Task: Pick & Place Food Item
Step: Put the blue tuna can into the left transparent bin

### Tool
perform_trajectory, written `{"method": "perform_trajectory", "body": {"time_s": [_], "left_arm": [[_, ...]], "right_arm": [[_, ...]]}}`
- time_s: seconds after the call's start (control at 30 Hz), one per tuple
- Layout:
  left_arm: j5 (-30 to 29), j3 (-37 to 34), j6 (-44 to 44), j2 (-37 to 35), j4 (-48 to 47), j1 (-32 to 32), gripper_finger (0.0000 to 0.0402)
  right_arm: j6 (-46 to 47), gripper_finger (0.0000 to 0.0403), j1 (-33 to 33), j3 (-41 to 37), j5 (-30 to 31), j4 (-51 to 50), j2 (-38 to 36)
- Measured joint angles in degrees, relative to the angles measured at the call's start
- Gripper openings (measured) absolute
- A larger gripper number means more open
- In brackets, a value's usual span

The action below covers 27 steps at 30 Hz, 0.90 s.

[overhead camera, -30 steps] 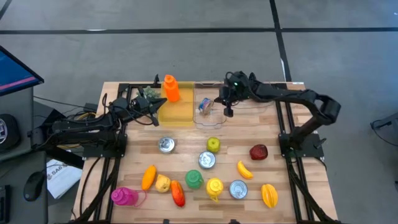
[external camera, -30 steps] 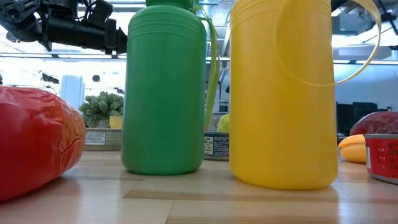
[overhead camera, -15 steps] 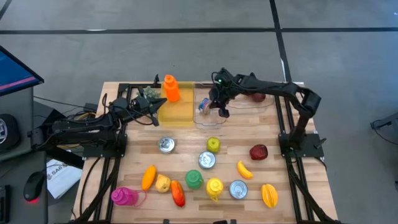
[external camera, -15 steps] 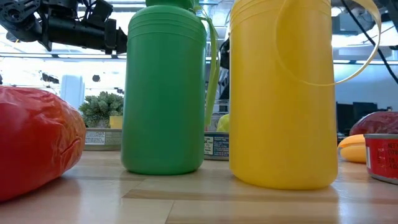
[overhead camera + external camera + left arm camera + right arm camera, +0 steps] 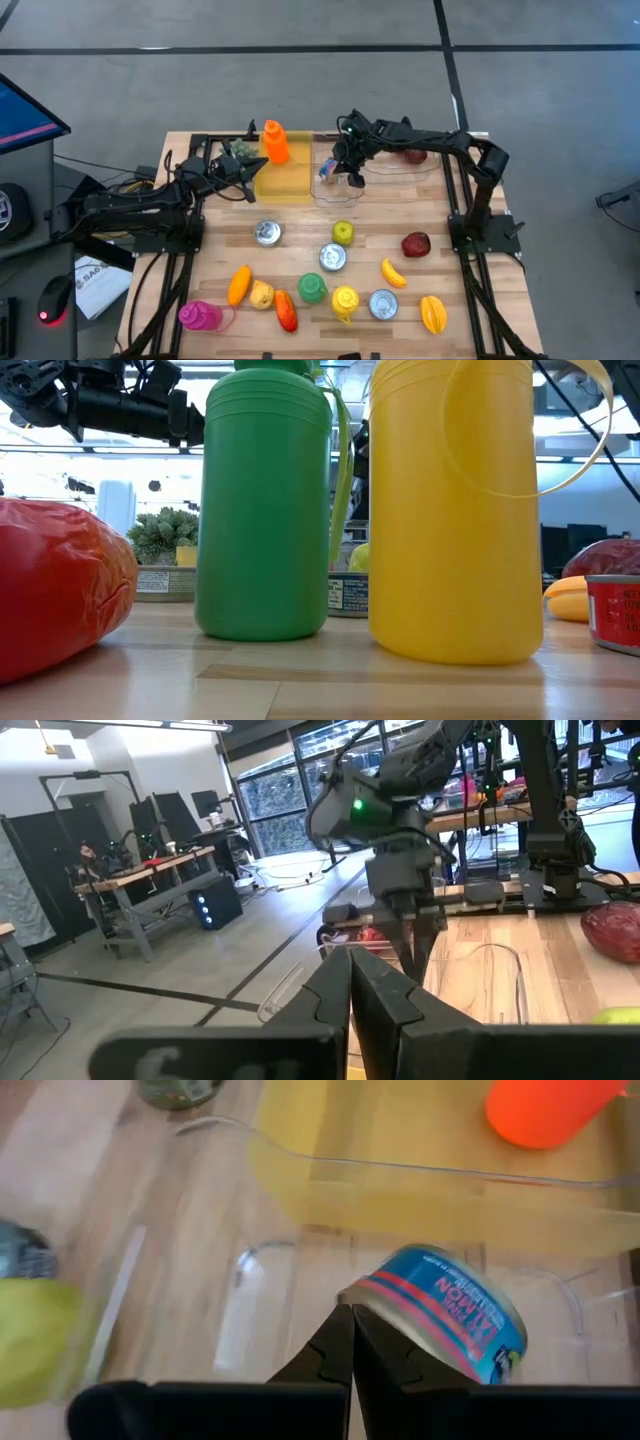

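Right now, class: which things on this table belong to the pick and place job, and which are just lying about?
In the job:
- right end effector, shut, above the clear bin
- blue tin tilted in that bin
- yellow bin holding the orange bottle

Lying about:
- left end effector, shut, waiting
- green bottle
- yellow bottle
- banana
- pink bottle

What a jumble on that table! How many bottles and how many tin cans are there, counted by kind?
Bottles: 4 (orange bottle, green bottle, yellow bottle, pink bottle)
Cans: 4 (blue can, left can, middle can, front can)
Total: 8
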Motion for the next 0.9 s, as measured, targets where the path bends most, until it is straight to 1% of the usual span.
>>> {"method": "perform_trajectory", "body": {"time_s": [0.73, 0.9], "left_arm": [[0.00, 0.00, 0.01, 0.00, 0.22, -0.01, 0.0001], [0.00, 0.00, 0.00, -0.01, 0.22, -0.02, 0.0001]], "right_arm": [[-1.26, 0.0000, -0.32, -0.14, 0.18, 0.87, 0.74], [-1.50, 0.0000, -0.29, -3.39, 0.19, 4.14, 0.76]]}}
